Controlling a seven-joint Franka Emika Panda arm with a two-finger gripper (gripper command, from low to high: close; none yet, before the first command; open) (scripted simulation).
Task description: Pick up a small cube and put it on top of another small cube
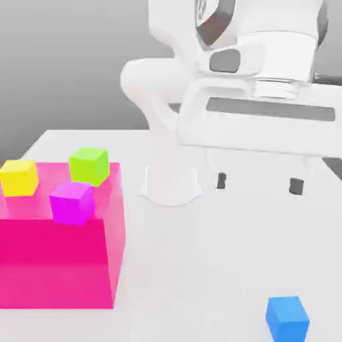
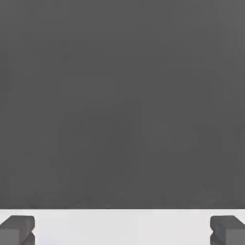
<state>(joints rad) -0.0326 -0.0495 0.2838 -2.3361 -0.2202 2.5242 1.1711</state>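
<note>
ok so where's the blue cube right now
In the exterior view the blue cube sits alone on the white table near the bottom right, well apart from the pink block on the view's left.

Blue cube [image 1: 288, 318]: smooth, matt. Pink block [image 1: 60, 257]: glossy, translucent plastic look. White arm [image 1: 220, 73]: smooth, satin shell. Surface [image 1: 200, 267]: plain matt white.
</note>
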